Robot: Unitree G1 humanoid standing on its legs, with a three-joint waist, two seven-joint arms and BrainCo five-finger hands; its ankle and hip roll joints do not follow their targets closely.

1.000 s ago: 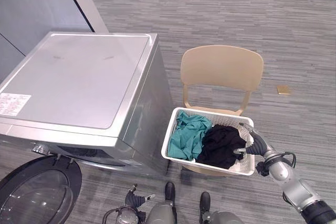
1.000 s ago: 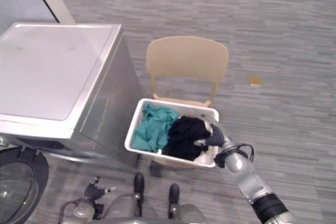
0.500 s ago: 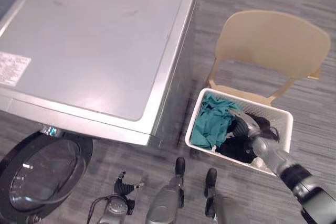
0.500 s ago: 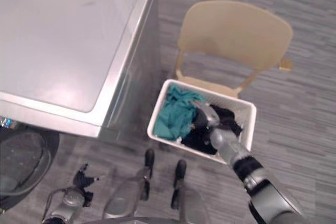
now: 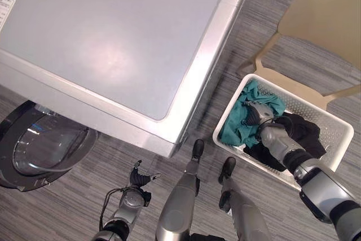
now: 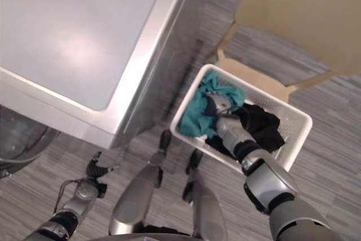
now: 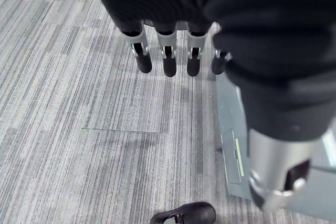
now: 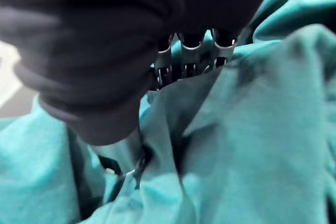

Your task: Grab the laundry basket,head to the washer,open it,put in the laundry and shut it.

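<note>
Laundry basket (image 5: 338, 139), white, sits on the tan chair (image 5: 321, 21) just beside the washer (image 5: 113, 43). It holds a teal garment (image 5: 240, 125) on the washer side and a black garment (image 5: 304, 134) beside it. Right hand (image 5: 255, 114) buried in teal cloth; fingertips hidden, grasp cannot be told. Washer door (image 5: 39, 150) open. Left hand (image 5: 137, 178) hangs over floor, fingers straight, released.

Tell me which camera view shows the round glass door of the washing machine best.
The left eye view: the washer's round glass door stands open at the lower left, nearly whole. The right eye view catches just its edge.
</note>
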